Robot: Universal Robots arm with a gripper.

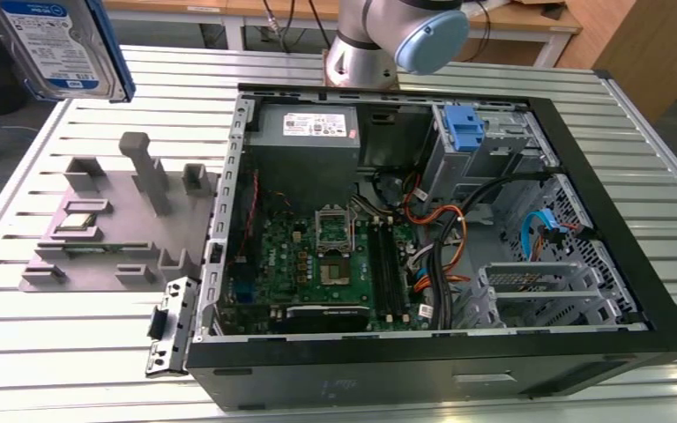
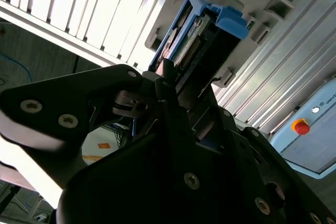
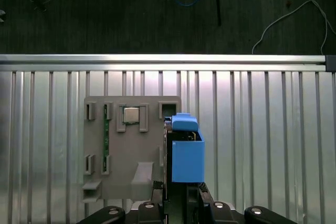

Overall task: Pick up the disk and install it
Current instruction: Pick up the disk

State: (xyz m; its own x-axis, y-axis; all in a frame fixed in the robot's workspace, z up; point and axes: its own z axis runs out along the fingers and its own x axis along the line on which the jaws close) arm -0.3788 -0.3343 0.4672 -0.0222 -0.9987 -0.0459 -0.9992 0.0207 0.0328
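One disk [image 1: 56, 44] hung high at the exterior view's far left, above the desk [image 1: 68, 352] and well apart from the one open computer case [image 1: 658, 273]. In the second wrist view the hand [image 2: 167, 85] was clamped on it, apparently at one end. One grey holder [image 1: 103, 220] lay beneath, and one blue bracket [image 1: 465, 128] stood inside the case.

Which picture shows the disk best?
The exterior view: the disk shows its labelled face there, held above the table. In both wrist views you see it edge-on, with its blue bracket, clamped in the gripper.
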